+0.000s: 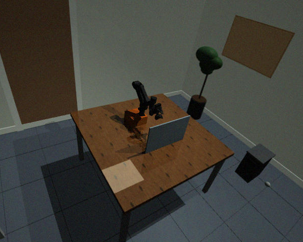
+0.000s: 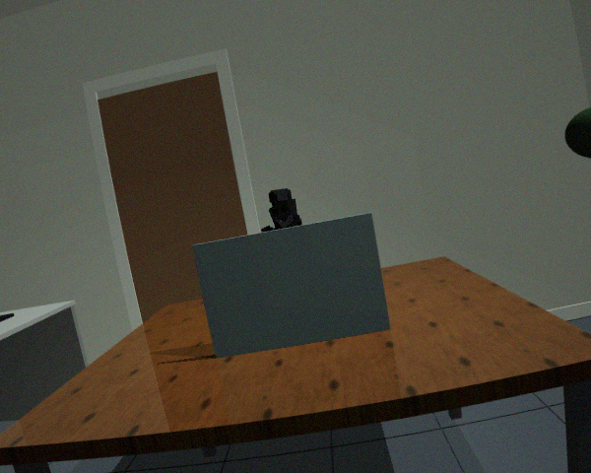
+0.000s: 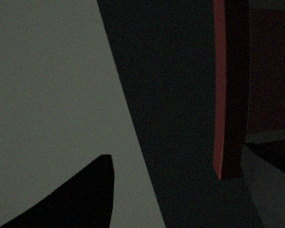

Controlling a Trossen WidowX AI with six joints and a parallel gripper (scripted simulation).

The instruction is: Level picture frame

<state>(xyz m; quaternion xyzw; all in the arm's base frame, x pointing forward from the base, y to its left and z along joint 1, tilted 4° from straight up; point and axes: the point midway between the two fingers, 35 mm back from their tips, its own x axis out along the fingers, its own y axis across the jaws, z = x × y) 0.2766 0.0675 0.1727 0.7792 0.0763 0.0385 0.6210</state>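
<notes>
A grey wall panel [image 1: 167, 132] [image 2: 291, 285] stands upright on the wooden table [image 1: 198, 153] [image 2: 438, 330]. The picture frame hangs on the side facing the arm and is hidden in the top and exterior views. In the wrist view the frame [image 3: 220, 89] shows at the right as a dark picture with a red edge, against the panel [image 3: 47, 76]. My gripper [image 1: 158, 114] [image 3: 179, 160] is open and empty, close to the panel with the frame's edge near its right finger. In the exterior view only the arm's top [image 2: 283, 206] shows above the panel.
The arm's orange base [image 1: 134, 118] sits behind the panel. A pale square patch [image 1: 122, 175] lies near the table's front corner. A potted plant [image 1: 207, 61], a dark bin [image 1: 254, 162], a cork board [image 1: 257, 45] and a door [image 2: 168, 193] surround the table.
</notes>
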